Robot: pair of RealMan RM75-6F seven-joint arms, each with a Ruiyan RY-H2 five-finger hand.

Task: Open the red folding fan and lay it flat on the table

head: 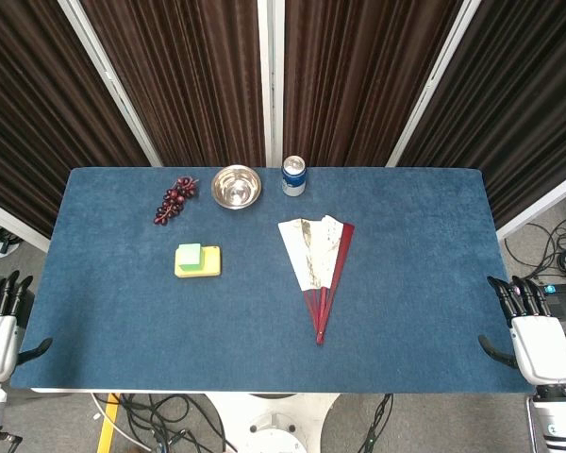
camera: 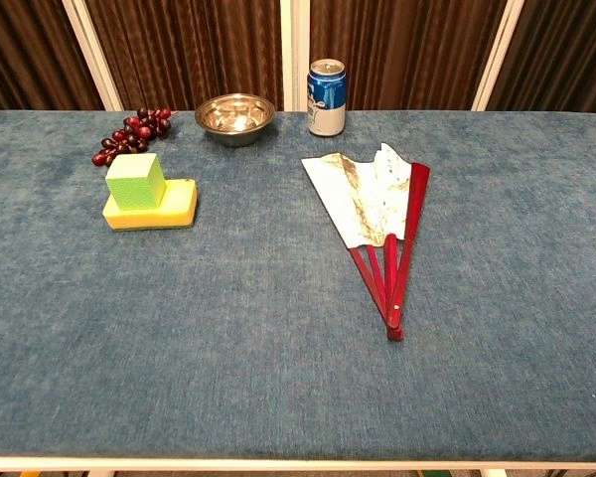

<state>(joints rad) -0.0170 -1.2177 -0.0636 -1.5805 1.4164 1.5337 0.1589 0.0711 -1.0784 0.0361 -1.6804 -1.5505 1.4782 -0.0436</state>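
Two hands: both rest at the near corners of the table (head: 94, 349), outside its edge, and show only in the head view.
Right hand (head: 533, 330): fingers up and slightly apart, thumb out toward the table, holding nothing.
Left hand (head: 2, 326): same pose, fingers apart, holding nothing.
Fan (head: 318, 264): lies flat on the blue cloth, a little right of the table's middle, touched by neither hand.
Fan state: only partly spread, a narrow wedge of pale paper between red ribs, so I judge the opening is far from complete.
Long axis: runs near to far, pivot end (camera: 393, 328) toward the robot, paper edge pointing away toward the can (camera: 327, 96).
Nearer hand: the right hand; the fan lies forward and to its left, while the left hand is well apart from it across the table.
Likely reach: probably the right hand goes in over the near edge toward the pivot and outer rib.
Other things: bowl (camera: 235, 116) and grapes (camera: 129, 135) at the far side; a green block (camera: 136, 180) on a yellow sponge (camera: 154, 211) left of the fan.
Obstacles: none between the right hand and the fan; the can stands just beyond the paper edge and could be nudged as the ribs swing wide.
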